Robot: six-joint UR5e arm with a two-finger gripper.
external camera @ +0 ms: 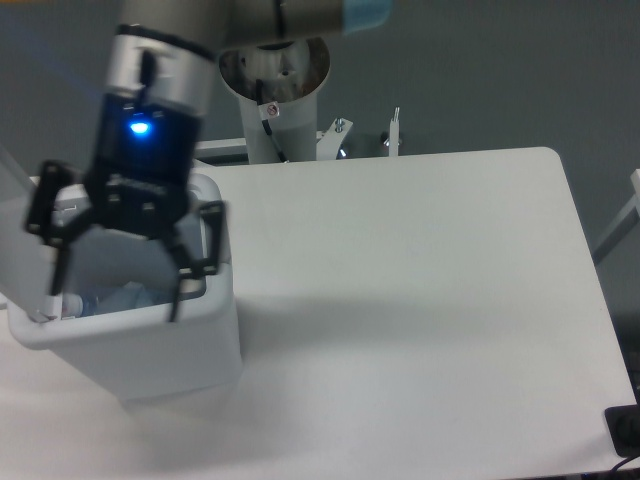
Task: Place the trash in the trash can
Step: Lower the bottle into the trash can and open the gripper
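White moulded plastic made up the trash can (150,345), a boxy bin with a rounded rim standing at the left end of the pale, matte desk (430,300). Directly above its mouth hung the pincer (110,305), black and angular, its two fingers splayed wide with nothing between them; a blue light glowed on its dark housing. Inside the bin, low against the near wall, lay the crushed bottle (110,300), bluish and translucent, its creased skin catching a little light. The wrapper could not be made out; the arm and the bottle hid most of the interior, so whether it was in there could not be told. No other scrap showed on the desk.

By my judgement the drop was done and only the withdrawal remained. The risks sat in that. The right fingertip hung just over the near rim, and the left one close to the lid side, so a sideways move before rising could catch the rim and drag or tip the light bin. The translucent lid (15,240) stood up at the far left, close to the left finger, and a swing that way could knock it.
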